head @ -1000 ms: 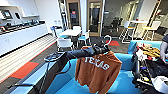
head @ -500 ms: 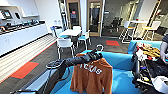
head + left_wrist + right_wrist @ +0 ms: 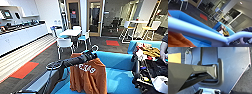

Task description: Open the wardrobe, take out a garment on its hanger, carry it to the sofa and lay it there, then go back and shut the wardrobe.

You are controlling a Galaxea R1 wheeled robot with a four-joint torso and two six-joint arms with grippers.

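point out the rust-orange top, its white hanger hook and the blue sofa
rust-orange long-sleeved top [image 3: 87,78]: head view, front panel below the print
thin white hanger [image 3: 95,46]: head view, curved hook
bright blue sofa [image 3: 120,80]: head view, seat cushion

The head camera looks forward and down from high behind the sofa [image 3: 120,75]. The left wrist camera sits very close to the hanger [image 3: 199,31], facing across the sofa [image 3: 186,18]; both views share it. The right wrist camera faces robot parts at close range.
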